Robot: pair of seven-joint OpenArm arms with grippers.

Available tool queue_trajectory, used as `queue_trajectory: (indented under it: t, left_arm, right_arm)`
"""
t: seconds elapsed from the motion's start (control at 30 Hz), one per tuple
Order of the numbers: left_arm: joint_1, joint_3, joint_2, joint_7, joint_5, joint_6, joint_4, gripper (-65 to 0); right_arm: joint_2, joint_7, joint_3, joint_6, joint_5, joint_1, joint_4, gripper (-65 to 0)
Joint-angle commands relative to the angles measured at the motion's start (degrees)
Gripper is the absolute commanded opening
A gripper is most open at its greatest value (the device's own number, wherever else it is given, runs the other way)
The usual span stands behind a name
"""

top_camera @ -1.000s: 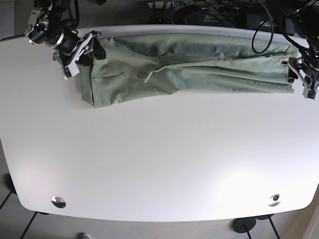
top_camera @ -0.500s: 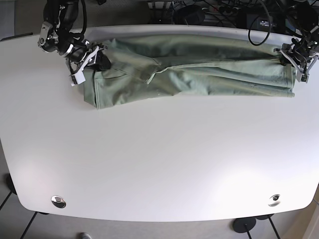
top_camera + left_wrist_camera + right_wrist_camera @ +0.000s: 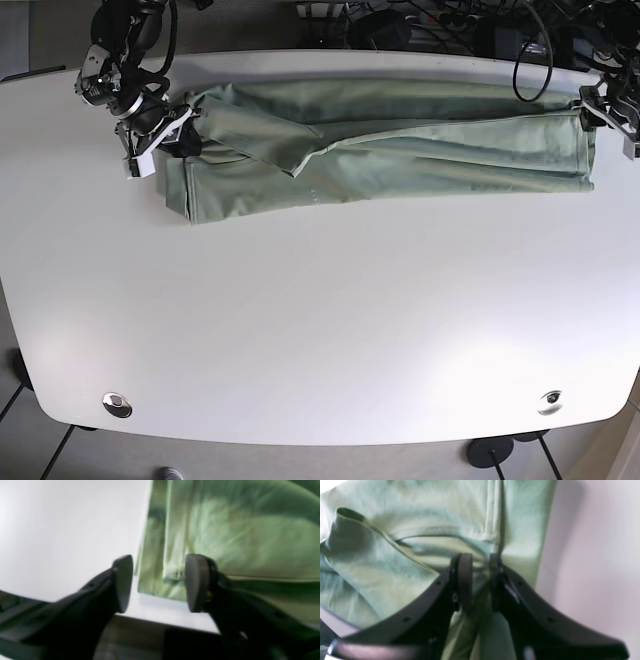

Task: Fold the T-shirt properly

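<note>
1. Base view: green T-shirt (image 3: 390, 150) lies stretched in a long band across the far part of the white table (image 3: 320, 320).
2. Right gripper (image 3: 480, 580): jaws nearly together, pinching a fold of shirt at the band's end.
3. Left gripper (image 3: 157, 582): jaws apart, straddling the hem corner at the table edge.
4. No readable writing.

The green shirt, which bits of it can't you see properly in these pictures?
- Base view: the T-shirt is folded into a long strip, so its under layers are hidden by the top layer.
- Right wrist view: the cloth between the right gripper fingers is hidden by them, and blurred.
- Left wrist view: the left gripper blocks part of the shirt's edge; motion blur smears the hem, and the frame edge cuts off the rest.
</note>
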Motion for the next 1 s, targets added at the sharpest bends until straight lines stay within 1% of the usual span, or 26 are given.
queue_trajectory:
  t: [0.03,0.07,0.2,0.3,0.37,0.4,0.47,0.53,0.6,0.7,0.73,0.77,0.83,0.87,0.9,0.93,1.0]
  left_arm:
    - [-0.84,-0.23,-1.3,-1.23,-2.84,-0.03,2.46,-22.9]
    - [-1.01,-0.4,-1.3,-1.23,-3.28,-0.03,2.54,-20.8]
    - [-4.27,-1.81,-1.56,-1.14,-3.9,-0.03,0.43,-19.7]
    - [-6.99,-4.89,-2.09,-1.14,-3.98,-0.03,-9.41,-19.7]
    - [-7.78,-4.89,-4.64,-1.23,-4.07,-0.03,-15.04,-19.7]
    - [-7.78,-4.8,-5.34,-1.4,-4.07,-0.03,-18.03,-19.7]
    - [-7.87,-4.62,-5.6,-1.49,-4.6,-0.03,-19.96,-19.7]
    - [-7.87,-3.22,-5.6,-1.49,-4.6,-0.03,-21.37,-20.1]
    - [-7.78,0.83,-5.6,-1.49,-4.69,-0.03,-22.07,-20.3]
    - [-7.52,4.08,-5.6,-1.32,-4.69,-0.03,-22.07,-20.6]
    - [-6.55,5.4,-5.6,-1.32,-4.69,-0.03,-21.72,-23.5]
    - [-6.03,5.93,-5.6,-1.32,-4.69,-0.03,-21.63,-29.9]
    - [-5.94,6.45,-5.6,-1.32,-4.69,-0.03,-21.63,-50.1]
    - [-5.76,6.45,-5.6,-1.32,-4.69,-0.03,-21.63,-57.9]
    - [-5.76,6.45,-5.6,-1.32,-4.69,-0.03,-20.66,-60.1]
    - [-5.59,6.37,-5.34,-1.32,-4.78,-0.03,-18.29,-60.3]
    - [-2.33,6.28,-3.32,-1.32,-4.86,-0.03,-9.85,-61.7]
  right_arm:
    - [0.34,-1.82,-0.07,-0.25,-1.56,-0.32,0.46,-53.4]
    - [0.34,-1.82,-0.6,-0.25,-1.56,-0.32,0.46,-53.4]
    - [0.43,-1.82,-1.48,-0.25,-1.56,-0.23,0.46,-53.4]
    - [0.34,-1.82,-1.57,-0.25,-1.56,0.04,0.19,-53.4]
    - [0.34,-1.82,-1.57,-0.25,-1.56,0.04,0.28,-53.4]
    - [0.34,-1.82,-1.57,-0.25,-1.56,0.04,0.28,-53.4]
    - [0.34,-1.82,-1.57,-0.25,-1.56,0.04,0.28,-53.4]
    - [0.34,-1.82,-1.57,-0.25,-1.56,0.04,0.37,-53.4]
    - [0.34,-1.82,-1.57,-0.25,-1.56,0.04,0.37,-53.4]
    - [0.34,-1.82,-1.57,-0.25,-1.56,0.04,0.37,-53.4]
    - [0.34,-1.82,-1.57,-0.25,-1.56,0.04,0.37,-53.4]
    - [0.34,-1.82,-1.57,-0.25,-1.56,0.04,0.37,-53.4]
    - [0.34,-1.82,-1.57,-0.25,-1.56,0.04,0.37,-53.4]
    - [0.34,-1.82,-1.48,-0.25,-1.56,0.04,0.37,-53.4]
    - [0.34,-1.82,-1.48,-0.25,-1.56,0.04,0.37,-53.4]
    - [0.34,-1.82,-1.48,-0.25,-1.56,0.04,0.28,-53.4]
    - [0.25,-1.82,-1.48,-0.25,-1.56,0.04,0.19,-53.4]
